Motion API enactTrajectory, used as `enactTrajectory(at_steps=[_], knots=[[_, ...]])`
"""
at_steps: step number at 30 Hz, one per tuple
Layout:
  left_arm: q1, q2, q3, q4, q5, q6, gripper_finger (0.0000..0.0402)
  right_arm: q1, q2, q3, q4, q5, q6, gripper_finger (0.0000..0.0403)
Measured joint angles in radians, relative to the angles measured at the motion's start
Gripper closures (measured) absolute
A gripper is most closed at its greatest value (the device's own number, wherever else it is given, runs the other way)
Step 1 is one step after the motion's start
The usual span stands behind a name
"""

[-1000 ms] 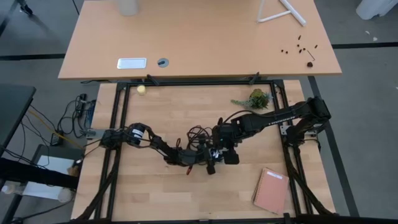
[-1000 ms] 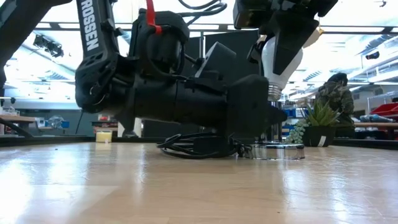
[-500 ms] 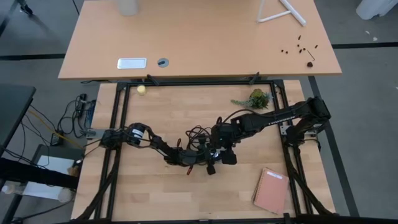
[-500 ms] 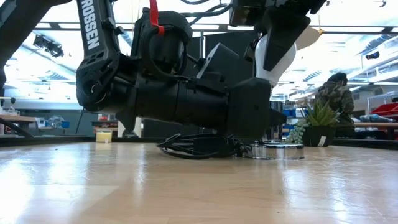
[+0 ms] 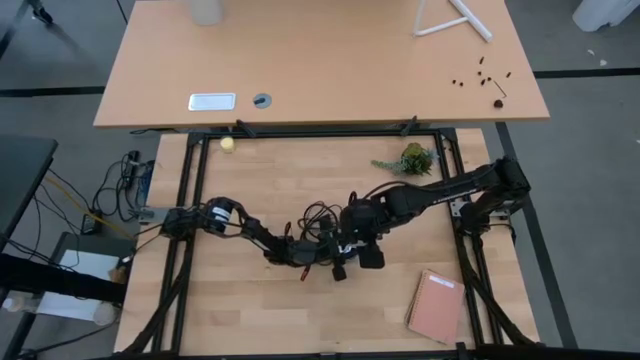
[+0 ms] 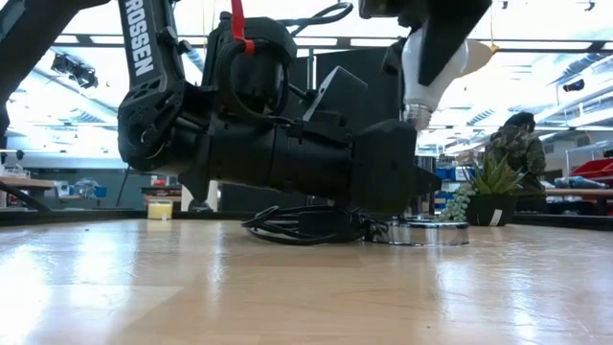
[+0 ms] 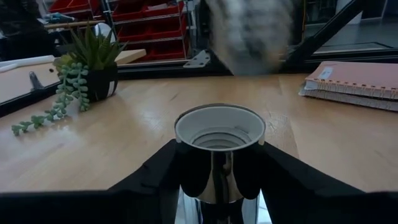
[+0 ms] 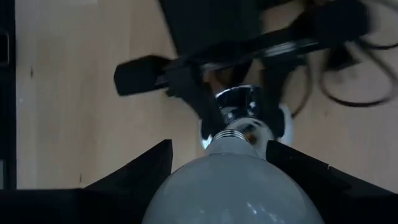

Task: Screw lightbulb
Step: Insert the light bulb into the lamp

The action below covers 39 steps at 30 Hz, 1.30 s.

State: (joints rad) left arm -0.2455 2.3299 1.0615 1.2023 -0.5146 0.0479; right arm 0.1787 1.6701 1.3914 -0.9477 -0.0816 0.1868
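Lightbulb (image 6: 433, 59), white frosted pear-shaped glass with silvery screw base, sits clamped in my right gripper (image 8: 219, 163), now tilted and out of line with the chrome socket (image 7: 219, 132) that my left gripper (image 7: 219, 163) pinches; lifted since a moment ago, not yet ready for lowering and threading.

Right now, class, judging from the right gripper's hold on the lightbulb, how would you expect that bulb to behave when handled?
The lightbulb is probably slippery: its frosted globe is smooth and rounded between the right gripper fingers. Probably fragile, so squeezing hard seems risky. Set down, its pear shape would likely roll.
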Motion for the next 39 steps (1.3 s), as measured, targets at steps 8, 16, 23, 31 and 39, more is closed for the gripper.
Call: enactTrajectory(at_steps=[8, 16, 23, 31, 39], knots=[[0.006, 0.0, -0.001, -0.003, 0.066, 0.002, 0.022, 0.002, 0.123, 0.083, -0.126, -0.064, -0.145, 0.0141], [0.004, -0.001, 0.0, -0.008, 0.14, 0.02, 0.022, 0.0, 0.161, 0.214, -0.198, -0.025, -0.274, 0.0141], [0.005, -0.001, 0.0, -0.008, 0.16, 0.031, 0.022, 0.012, 0.161, 0.214, -0.219, -0.021, -0.422, 0.014], [0.004, -0.001, 0.0, -0.004, 0.16, 0.027, 0.022, 0.029, 0.161, 0.209, -0.213, -0.016, -0.503, 0.014], [0.003, 0.0, -0.001, -0.004, 0.15, 0.014, 0.022, -0.002, 0.192, 0.207, -0.215, -0.049, -0.509, 0.014]])
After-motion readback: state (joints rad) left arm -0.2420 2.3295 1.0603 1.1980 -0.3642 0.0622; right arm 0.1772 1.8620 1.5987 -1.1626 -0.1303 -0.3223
